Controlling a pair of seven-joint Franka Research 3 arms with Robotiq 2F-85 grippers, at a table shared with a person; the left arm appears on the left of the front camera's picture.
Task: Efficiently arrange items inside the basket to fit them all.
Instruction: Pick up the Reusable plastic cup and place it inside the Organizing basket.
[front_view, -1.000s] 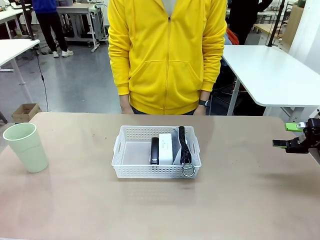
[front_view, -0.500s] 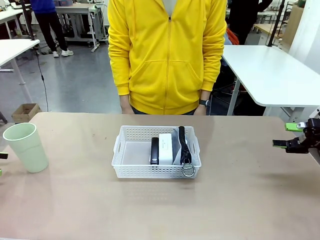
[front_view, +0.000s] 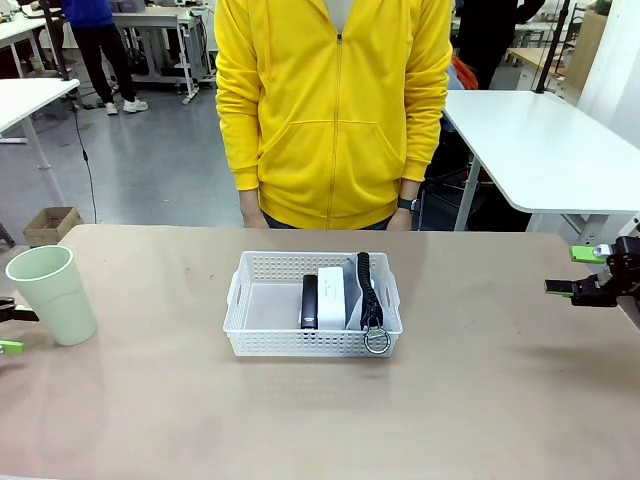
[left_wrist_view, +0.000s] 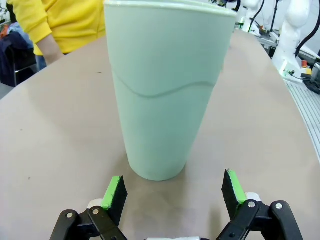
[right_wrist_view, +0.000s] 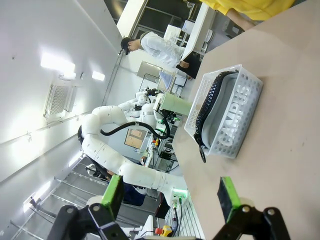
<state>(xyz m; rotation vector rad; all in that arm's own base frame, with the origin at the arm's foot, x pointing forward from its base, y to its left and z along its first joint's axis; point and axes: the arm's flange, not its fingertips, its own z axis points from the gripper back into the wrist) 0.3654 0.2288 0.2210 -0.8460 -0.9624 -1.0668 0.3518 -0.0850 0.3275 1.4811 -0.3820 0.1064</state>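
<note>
The white lattice basket (front_view: 262, 342) sits at the table's middle. Inside it lie a black stapler (front_view: 310, 301), a small white box (front_view: 331, 292) and the grey CAMPUS pouch (front_view: 352, 292), whose black strap and metal ring (front_view: 377, 340) hang over the front rim. The pouch (right_wrist_view: 231, 122) and basket (right_wrist_view: 202, 100) also show in the right wrist view. A pale green cup (front_view: 53, 294) stands upright at the table's left. My left gripper (front_view: 10, 330) is open just left of the cup (left_wrist_view: 167, 85), which stands ahead of its fingers. My right gripper (front_view: 578, 272) hangs open at the far right.
A person in a yellow hoodie (front_view: 335, 110) stands at the far edge behind the basket, hands down. Bare tabletop (front_view: 480, 400) lies between cup and basket and to the basket's right. Another white table (front_view: 540, 140) stands beyond at right.
My left gripper has come into the front view from the left edge, toward the cup. The right gripper, basket and items have not moved.
</note>
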